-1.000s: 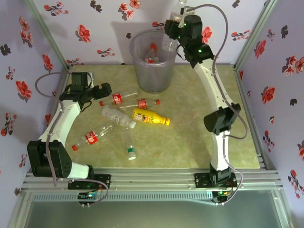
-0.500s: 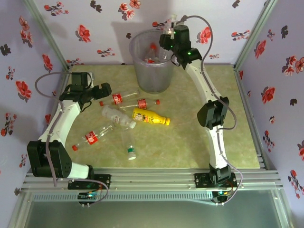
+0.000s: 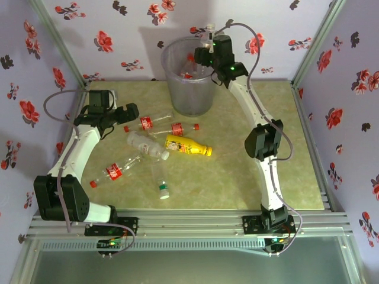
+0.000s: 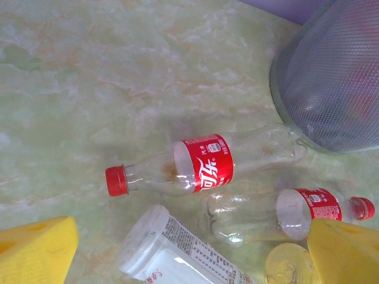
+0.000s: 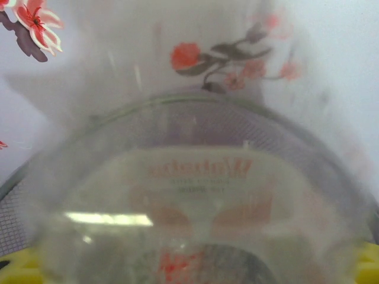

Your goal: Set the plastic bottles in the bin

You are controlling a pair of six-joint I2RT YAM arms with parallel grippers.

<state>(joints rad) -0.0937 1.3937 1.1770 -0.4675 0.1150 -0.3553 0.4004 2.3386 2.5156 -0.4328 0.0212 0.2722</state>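
Over the bin (image 3: 188, 94) my right gripper (image 3: 206, 52) has a clear plastic bottle (image 3: 208, 36) between its fingers, cap up. That bottle (image 5: 195, 195) is a blur across the right wrist view, with the bin's rim (image 5: 195, 99) behind it; whether the fingers still press it does not show. Red-capped bottles (image 3: 190, 59) lie inside the bin. Several plastic bottles lie on the table: two red-labelled (image 3: 148, 122) (image 3: 177, 128), a yellow one (image 3: 188, 145), a clear one (image 3: 147, 145). My left gripper (image 3: 131, 112) (image 4: 192, 260) hangs open above them, holding nothing.
Nearer the left arm lie another red-labelled bottle (image 3: 115, 170) and a clear one with a green label (image 3: 162, 188). The bin's mesh wall (image 4: 337, 89) stands just beyond the bottles under the left wrist. Flowered walls close in the table on three sides.
My right arm swung left and down from the back wall, carrying the clear bottle over the bin's mouth. The left arm and the bottles on the table stayed still.
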